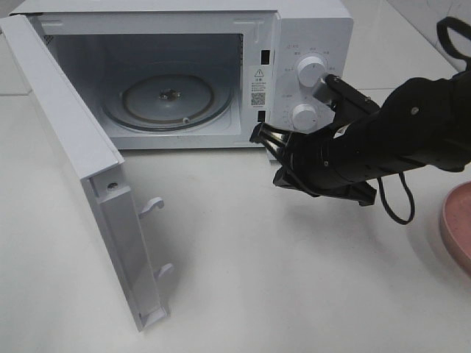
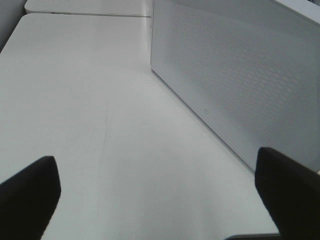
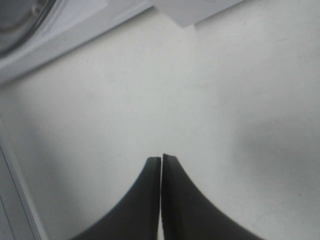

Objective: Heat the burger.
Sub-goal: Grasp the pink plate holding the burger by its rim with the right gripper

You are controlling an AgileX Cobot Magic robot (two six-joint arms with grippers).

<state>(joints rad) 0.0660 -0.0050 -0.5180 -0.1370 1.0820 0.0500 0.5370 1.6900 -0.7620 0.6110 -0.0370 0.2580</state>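
The burger is out of view in all three views. The white microwave [image 1: 313, 37] stands at the back with its door [image 1: 77, 162] swung wide to the left, and the glass turntable [image 1: 168, 99] inside is bare. My right gripper [image 1: 259, 135] hovers just off the oven's front, below the lower knob [image 1: 303, 115], near the cavity's lower right corner. Its fingers [image 3: 150, 200] are pressed together with nothing between them. My left gripper [image 2: 155, 157] is open and empty over the table, beside a perforated white panel [image 2: 240, 75].
A pink plate [image 1: 458, 220] pokes in at the right edge of the table. The open door reaches far toward the front left. Two knobs sit on the oven's control panel. A black cable loops under my right arm.
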